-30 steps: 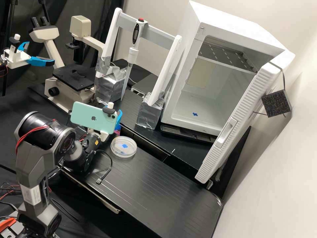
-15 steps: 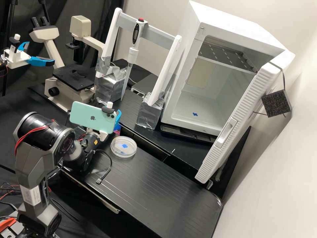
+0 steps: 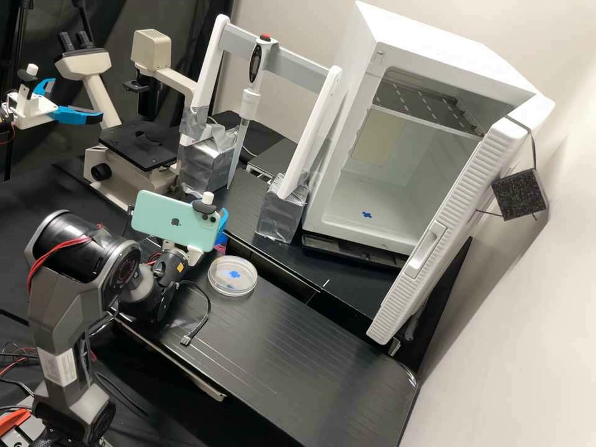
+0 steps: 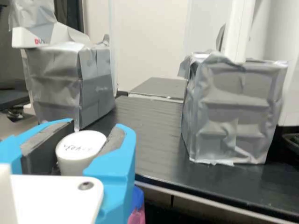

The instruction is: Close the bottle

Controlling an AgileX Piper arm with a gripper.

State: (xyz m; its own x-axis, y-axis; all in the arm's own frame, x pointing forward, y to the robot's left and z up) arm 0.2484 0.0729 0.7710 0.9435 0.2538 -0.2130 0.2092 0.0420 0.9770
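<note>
From over here, the end effector (image 4: 93, 130) has its blue fingers closed snugly about a white cap (image 4: 80, 150). The arm's only swayed a touch this past second, so I'd guess it's seating or turning that cap, with the bottle presumably right underneath. A blue-and-pink item (image 4: 137, 199) is just beside. A clear dish (image 3: 233, 279) lies on the black table (image 3: 279, 347); beyond, a white fridge (image 3: 357, 217) gapes open.
</note>
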